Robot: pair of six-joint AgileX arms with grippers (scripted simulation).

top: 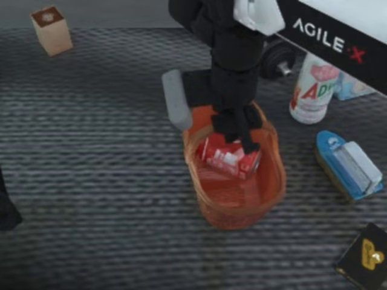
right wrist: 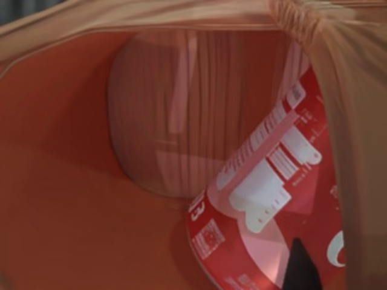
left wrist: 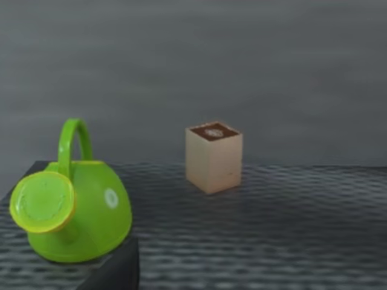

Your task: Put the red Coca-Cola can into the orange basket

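The right gripper [top: 242,142] reaches down into the orange basket [top: 208,202] at mid-desk. Directly beneath its jaws the red Coca-Cola can [top: 233,158] lies tilted inside the basket, against the wall. Whether the jaws are closed on the can or parted I cannot tell; the arm hides them. In the right wrist view the can [right wrist: 266,199] lies at the lower right of the basket's [right wrist: 72,181] interior. The left arm [top: 7,208] sits parked at the desk's left edge.

right gripper [top: 242,138] lowered (jaws hidden), left parked
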